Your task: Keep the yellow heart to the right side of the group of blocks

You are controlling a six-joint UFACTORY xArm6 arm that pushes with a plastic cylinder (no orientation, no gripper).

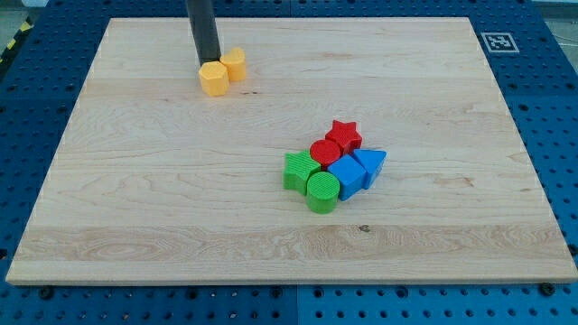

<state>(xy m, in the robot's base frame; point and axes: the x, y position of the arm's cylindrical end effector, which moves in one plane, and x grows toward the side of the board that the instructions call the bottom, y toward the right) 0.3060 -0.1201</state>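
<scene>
Two yellow blocks touch each other at the board's upper left. The nearer one (215, 78) looks like a hexagon. The one behind it (235, 64) may be the yellow heart, but its shape is not clear. My tip (207, 67) sits right against the nearer yellow block, at its upper left side and just left of the other. The group of blocks lies right of centre, far from the yellow pair: a red star (344, 135), a red cylinder (324, 151), a green star (298, 170), a green cylinder (322, 191), a blue cube (346, 175) and a blue triangle (371, 163).
The wooden board (135, 208) lies on a blue perforated table. A black-and-white marker (498, 41) sits off the board's upper right corner. The rod comes down from the view's top edge.
</scene>
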